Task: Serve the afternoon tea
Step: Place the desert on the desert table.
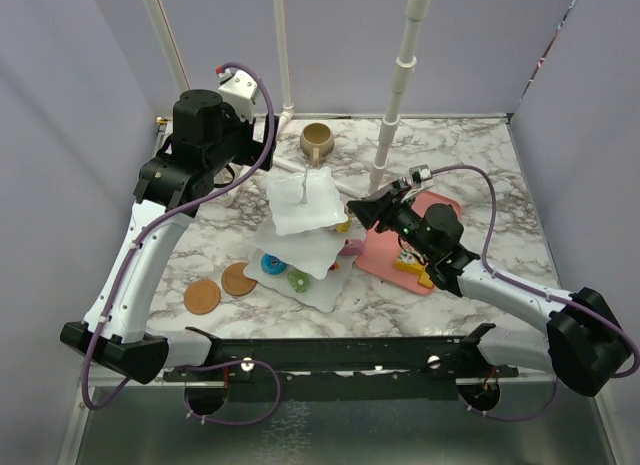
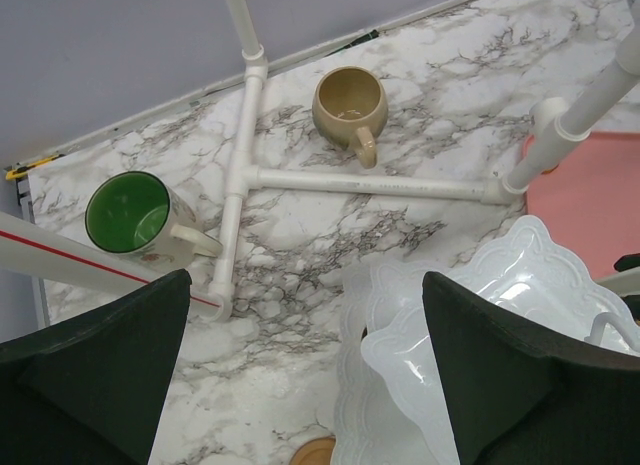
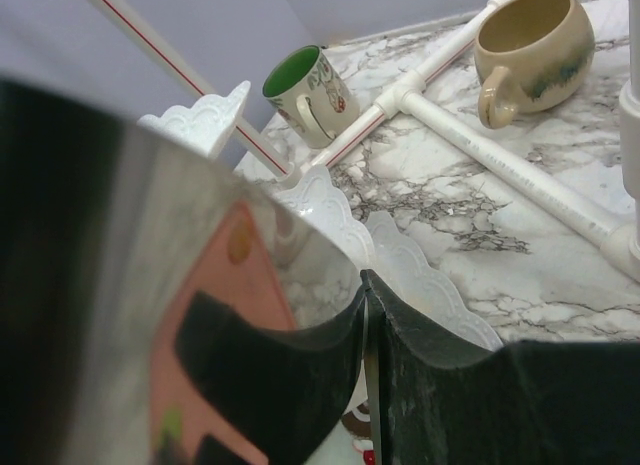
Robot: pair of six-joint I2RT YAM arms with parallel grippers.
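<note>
Left gripper [image 2: 305,285] fingers apart, waiting beside white three-tier wavy-plate stand [image 2: 500,315]; right gripper [image 3: 365,315] seemingly clamps shiny metal tongs [image 3: 150,235] for toy pastries [image 1: 270,263].

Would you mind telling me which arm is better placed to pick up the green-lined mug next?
Left, probably. The left gripper is open, empty, near the green-lined mug; the right gripper is shut on the metal tongs, just right of the three-tier stand.

White arms [image 1: 140,267], black joints [image 1: 205,120], purple cables [image 1: 271,125]
</note>
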